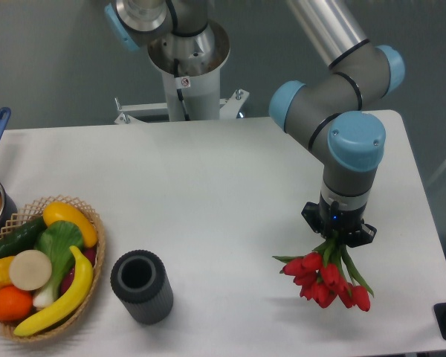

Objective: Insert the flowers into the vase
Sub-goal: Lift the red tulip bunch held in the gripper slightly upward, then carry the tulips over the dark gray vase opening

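Your flowers (325, 279) hang at the table's right side, stems clamped in the gripper (337, 239), blooms pointing down at the tabletop. The vase (141, 286) stands well apart, beside the basket (97, 256). You're mid-carry: next, move left and turn the stems downward over the vase's mouth.

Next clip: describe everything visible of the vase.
The vase is a small dark grey cylinder with a ribbed outer wall, thick rim and dark interior. It looks like matte rubber or plastic. It stands upright and empty on the white table, just right of the wicker basket, touched by nothing else.
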Robot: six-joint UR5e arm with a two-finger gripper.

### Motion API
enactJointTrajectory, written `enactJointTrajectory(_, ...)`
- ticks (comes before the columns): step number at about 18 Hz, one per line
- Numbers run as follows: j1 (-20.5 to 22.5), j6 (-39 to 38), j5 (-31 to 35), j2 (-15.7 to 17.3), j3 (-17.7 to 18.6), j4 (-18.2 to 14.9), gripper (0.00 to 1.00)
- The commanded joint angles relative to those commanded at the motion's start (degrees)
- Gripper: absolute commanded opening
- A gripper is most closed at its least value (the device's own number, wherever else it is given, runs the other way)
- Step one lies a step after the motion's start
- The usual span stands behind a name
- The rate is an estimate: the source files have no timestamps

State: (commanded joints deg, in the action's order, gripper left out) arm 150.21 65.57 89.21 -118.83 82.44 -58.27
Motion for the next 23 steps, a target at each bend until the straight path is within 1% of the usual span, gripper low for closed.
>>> enactJointTrajectory(6,0.0,-0.09,-0.26,0.09,0.0,0.0,0.03)
enactJointTrajectory(8,-0.79,-0.35,-0.61,0.0,0.0,0.09,0.03)
enactJointTrajectory(10,-1.32,-0.79,-2.53,-0.09,0.0,0.44,0.04)
enactJointTrajectory(12,-1.32,-2.19,-7.09,0.0,-0.09,0.53,0.04)
enactJointTrajectory(18,-2.11,-8.17,-23.79,-0.09,-0.44,0.62,0.04)
enactJointTrajectory(20,-1.85,-10.71,-32.39,0.0,-0.53,0.53,0.04)
enactJointTrajectory(22,-1.67,-13.87,-38.82,0.35,-0.7,0.96,0.05)
enactJointTrajectory(23,-1.84,-14.41,-40.24,0.35,-0.7,2.01,0.05)
